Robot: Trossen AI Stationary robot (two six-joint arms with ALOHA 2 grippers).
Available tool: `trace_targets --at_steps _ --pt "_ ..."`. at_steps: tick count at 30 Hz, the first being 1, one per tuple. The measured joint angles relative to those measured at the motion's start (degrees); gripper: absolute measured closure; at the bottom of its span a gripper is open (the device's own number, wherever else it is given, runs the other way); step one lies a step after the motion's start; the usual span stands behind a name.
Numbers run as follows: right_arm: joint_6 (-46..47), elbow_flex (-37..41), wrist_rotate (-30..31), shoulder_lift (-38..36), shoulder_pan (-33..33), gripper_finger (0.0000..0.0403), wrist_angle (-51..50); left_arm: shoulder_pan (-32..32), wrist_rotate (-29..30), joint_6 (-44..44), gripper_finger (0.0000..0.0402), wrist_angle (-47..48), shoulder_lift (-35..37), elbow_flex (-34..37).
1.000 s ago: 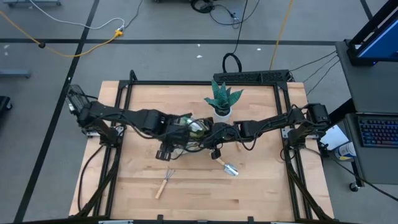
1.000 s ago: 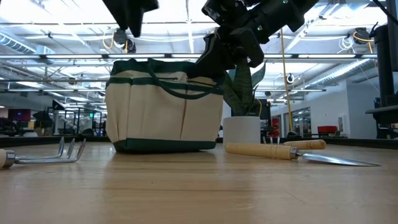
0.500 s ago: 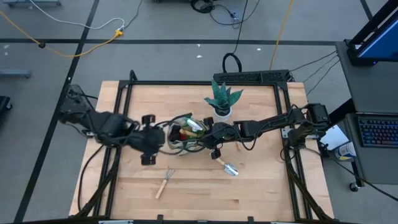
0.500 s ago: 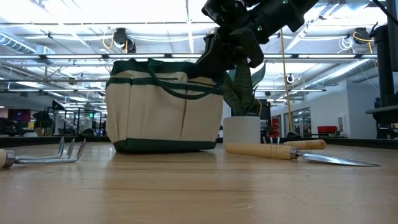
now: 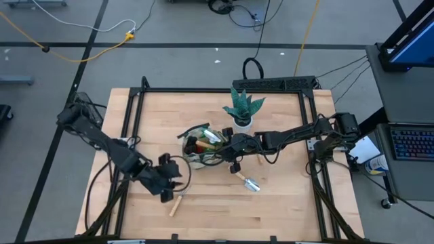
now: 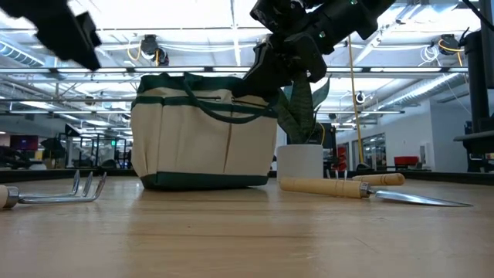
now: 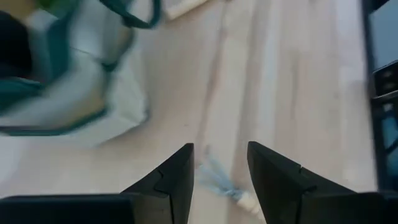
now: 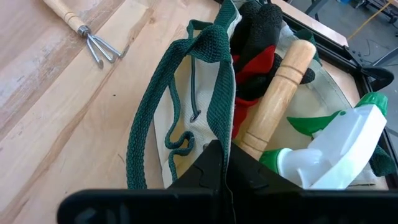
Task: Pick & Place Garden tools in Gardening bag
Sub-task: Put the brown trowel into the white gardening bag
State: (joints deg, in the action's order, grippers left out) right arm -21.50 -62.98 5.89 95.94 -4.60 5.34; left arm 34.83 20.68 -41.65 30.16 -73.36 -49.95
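Note:
The tan gardening bag (image 5: 200, 146) with green trim stands mid-table on its base, and shows in the low view too (image 6: 204, 131). It holds red-black gloves (image 8: 258, 46), a wooden-handled tool (image 8: 277, 99) and a white and green spray bottle (image 8: 329, 149). A wooden-handled rake (image 5: 178, 200) lies flat near the front. A trowel (image 5: 247, 181) lies flat right of the bag. My left gripper (image 5: 175, 190) is open above the rake's tines (image 7: 217, 180), touching nothing. My right gripper (image 5: 227, 154) is shut on the bag's green-trimmed rim. My right gripper pinches the bag's green-trimmed rim between its two shut fingers, on the bag's right side. It comes slanting down from the table's right. The strap hangs loose beside the fingers (image 6: 258, 77). The bag's base stays on the table.
A teal spiky plant in a white pot (image 5: 242, 112) stands just behind the bag's right side. In the low view a second wooden handle (image 6: 382, 179) lies behind the trowel (image 6: 363, 189). Bare wood lies along the table's front and left.
My left gripper has left the space over the bag, swung toward the table's left edge, then gone toward the near edge and down, and now hangs over the rake. The bag, rake and trowel have kept their places.

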Motion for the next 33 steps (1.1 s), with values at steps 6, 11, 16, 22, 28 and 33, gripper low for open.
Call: trace_targets --at_steps 6,11,16,22,28,33 --pt "0.0 0.0 0.0 0.0 0.0 0.0402 0.0 1.0 0.4 -0.2 0.0250 -14.3 0.0 8.3" --pt "0.6 0.0 0.0 0.0 0.0 0.0387 0.2 1.0 0.4 -0.7 0.0249 -17.0 0.0 10.2" --pt "3.0 0.0 0.0 0.0 0.0 0.0355 0.3 1.0 0.4 0.6 0.0249 -17.2 0.0 10.2" --pt "7.0 0.0 2.6 0.0 -0.4 0.0319 2.2 1.0 0.9 0.7 0.0249 -17.2 0.0 10.2" --pt "8.8 0.0 4.5 -1.1 -3.0 0.0301 3.4 0.9 1.0 0.9 0.0249 -17.2 0.0 10.2" --pt "9.1 0.0 12.3 -4.5 -6.4 0.0295 -0.1 0.9 1.0 0.9 0.0249 -17.2 0.0 10.2"
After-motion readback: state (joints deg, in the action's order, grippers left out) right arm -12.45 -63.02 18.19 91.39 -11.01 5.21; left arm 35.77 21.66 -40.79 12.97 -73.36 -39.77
